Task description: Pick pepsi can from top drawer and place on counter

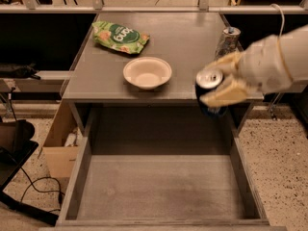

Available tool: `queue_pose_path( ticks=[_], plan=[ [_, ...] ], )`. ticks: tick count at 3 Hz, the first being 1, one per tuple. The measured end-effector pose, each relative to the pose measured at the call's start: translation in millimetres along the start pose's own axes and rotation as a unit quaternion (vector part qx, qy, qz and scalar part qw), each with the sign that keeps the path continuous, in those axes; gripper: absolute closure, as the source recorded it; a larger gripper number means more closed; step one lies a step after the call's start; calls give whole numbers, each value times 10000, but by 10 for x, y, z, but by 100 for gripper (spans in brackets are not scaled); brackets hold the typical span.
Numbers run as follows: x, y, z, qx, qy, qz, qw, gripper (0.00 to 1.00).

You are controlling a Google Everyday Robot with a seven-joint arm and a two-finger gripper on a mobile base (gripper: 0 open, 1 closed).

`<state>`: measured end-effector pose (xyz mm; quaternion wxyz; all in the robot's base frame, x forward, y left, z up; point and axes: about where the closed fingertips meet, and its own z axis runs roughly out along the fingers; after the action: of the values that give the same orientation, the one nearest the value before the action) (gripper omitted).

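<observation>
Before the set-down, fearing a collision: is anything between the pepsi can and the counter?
Nothing visible. The gripper holds the pepsi can at the counter's front right edge; the silver can stands close behind it.

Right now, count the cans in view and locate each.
2. The pepsi can is in the claw, held above the top drawer by the counter's front right edge. A silver can stands on the counter's right side. The arm may hide others.
</observation>
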<state>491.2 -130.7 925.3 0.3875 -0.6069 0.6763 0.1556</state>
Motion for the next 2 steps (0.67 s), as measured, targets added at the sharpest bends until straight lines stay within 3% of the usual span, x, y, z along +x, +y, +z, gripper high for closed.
queue_pose_path(
  ticks=[1, 2],
  plan=[
    [-607, -443, -370, 359, 56, 108, 9993, 100],
    [-956, -1299, -439, 1017, -206, 842, 9910, 100]
  ],
)
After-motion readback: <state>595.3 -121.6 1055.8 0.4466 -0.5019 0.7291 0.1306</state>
